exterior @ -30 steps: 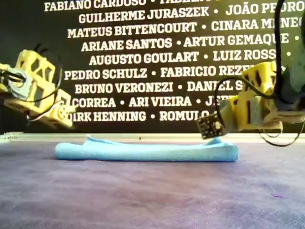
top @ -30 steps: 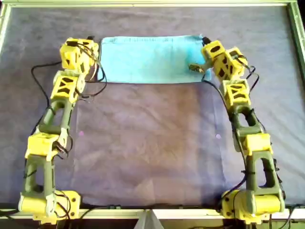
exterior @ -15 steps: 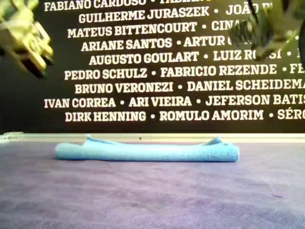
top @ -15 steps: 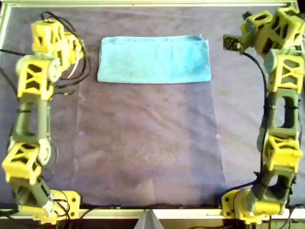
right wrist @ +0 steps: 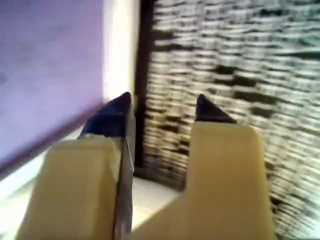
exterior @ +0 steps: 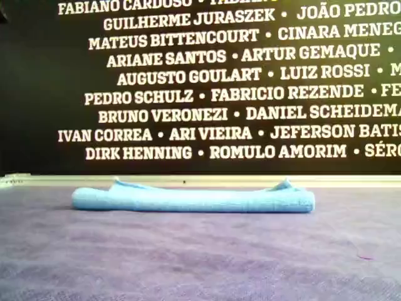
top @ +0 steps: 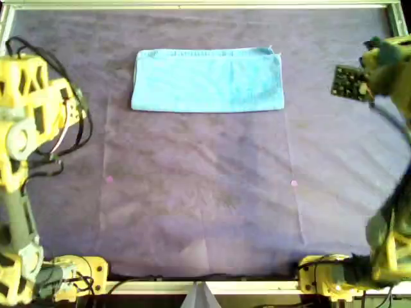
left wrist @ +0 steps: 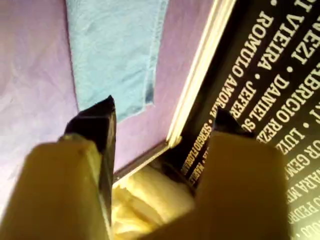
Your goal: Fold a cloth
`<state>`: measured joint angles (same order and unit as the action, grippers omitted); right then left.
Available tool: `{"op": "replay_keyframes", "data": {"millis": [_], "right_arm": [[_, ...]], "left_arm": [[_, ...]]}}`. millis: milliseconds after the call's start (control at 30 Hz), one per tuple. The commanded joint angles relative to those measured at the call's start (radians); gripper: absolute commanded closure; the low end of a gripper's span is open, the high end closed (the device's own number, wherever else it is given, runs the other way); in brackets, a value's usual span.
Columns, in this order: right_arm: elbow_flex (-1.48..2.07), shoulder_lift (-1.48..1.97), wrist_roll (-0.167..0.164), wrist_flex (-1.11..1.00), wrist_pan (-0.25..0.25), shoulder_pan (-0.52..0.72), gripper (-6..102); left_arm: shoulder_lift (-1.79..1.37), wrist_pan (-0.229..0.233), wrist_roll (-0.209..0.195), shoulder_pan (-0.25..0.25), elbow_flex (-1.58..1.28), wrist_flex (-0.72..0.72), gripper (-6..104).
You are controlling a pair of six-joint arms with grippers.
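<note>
Cloth: the cloth (top: 207, 80) lies folded into a flat band on the mat (top: 199, 192), near the far edge in the overhead view.
Change: a second ago my arms stood at its two ends; now both are pulled away to the sides.
Left claw (left wrist: 162, 117): released, empty.
Right claw (right wrist: 162, 107): released, empty.
Meaning: this fold looks finished.

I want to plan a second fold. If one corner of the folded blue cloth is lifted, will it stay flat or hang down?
The cloth would probably hang limp: its fold edge looks soft and rounded in the exterior view. The layers may slide apart, since nothing holds them. It seems light, a thin towel lying flat on the mat.
</note>
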<state>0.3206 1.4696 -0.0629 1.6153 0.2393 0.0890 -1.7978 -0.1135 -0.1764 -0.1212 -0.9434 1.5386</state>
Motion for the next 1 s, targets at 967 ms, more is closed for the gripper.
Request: {"op": "replay_keyframes", "data": {"millis": [967], "right_arm": [[2.24,1.425,-0.133,-1.147,-0.023,0.021,45]], "left_arm": [[-0.776,0.014,0.184,0.017,-1.614,-1.39,27]]}}
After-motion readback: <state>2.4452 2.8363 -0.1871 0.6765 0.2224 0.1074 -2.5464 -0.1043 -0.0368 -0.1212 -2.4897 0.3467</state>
